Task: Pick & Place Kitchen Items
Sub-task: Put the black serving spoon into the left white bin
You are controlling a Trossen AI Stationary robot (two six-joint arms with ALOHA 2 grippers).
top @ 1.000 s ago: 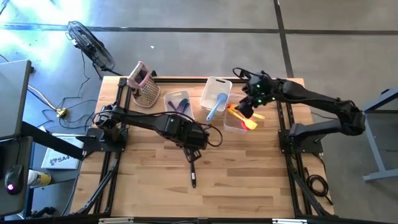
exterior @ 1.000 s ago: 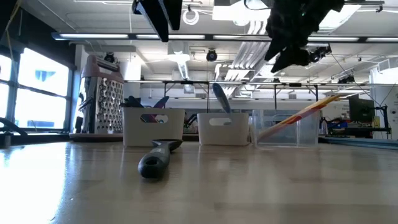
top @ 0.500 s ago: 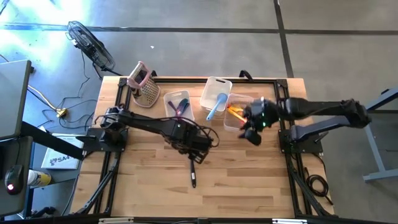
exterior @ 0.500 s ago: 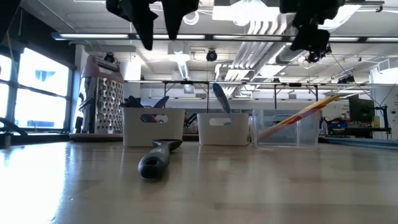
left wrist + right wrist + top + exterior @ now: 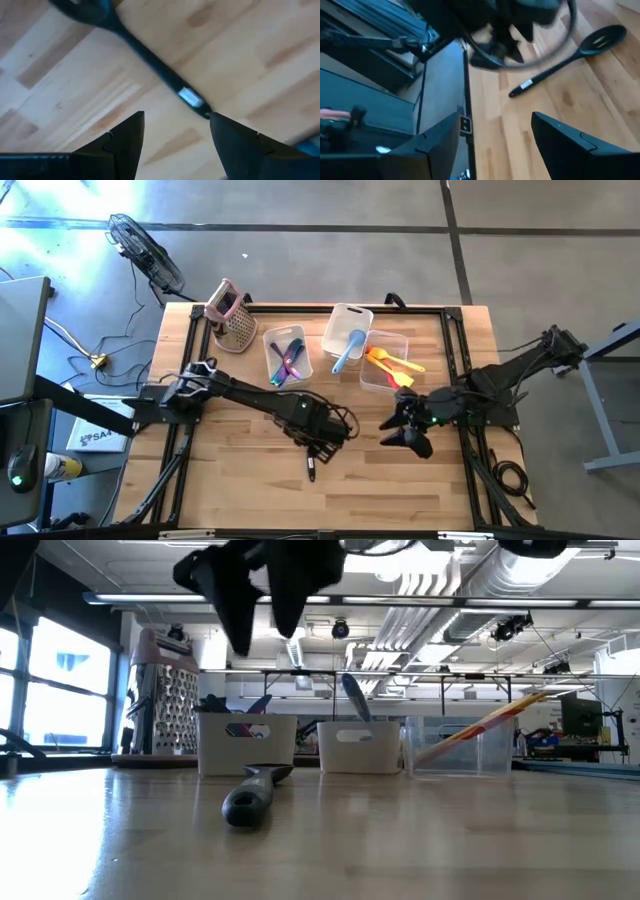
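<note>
With our left gripper point(image 5: 322, 442) spread open and empty above the black spoon point(image 5: 311, 463) lying around the middle of the table, we risk pinching off-centre — the slim handle could skid or roll away.

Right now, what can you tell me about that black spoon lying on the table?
The black spoon is a long slim utensil, plastic by the look, with a slotted oval head and a small pale label near the handle's end. It lies flat on the bare wood, in front of the tubs. The left gripper hovers above it, fingers open, not touching.
</note>
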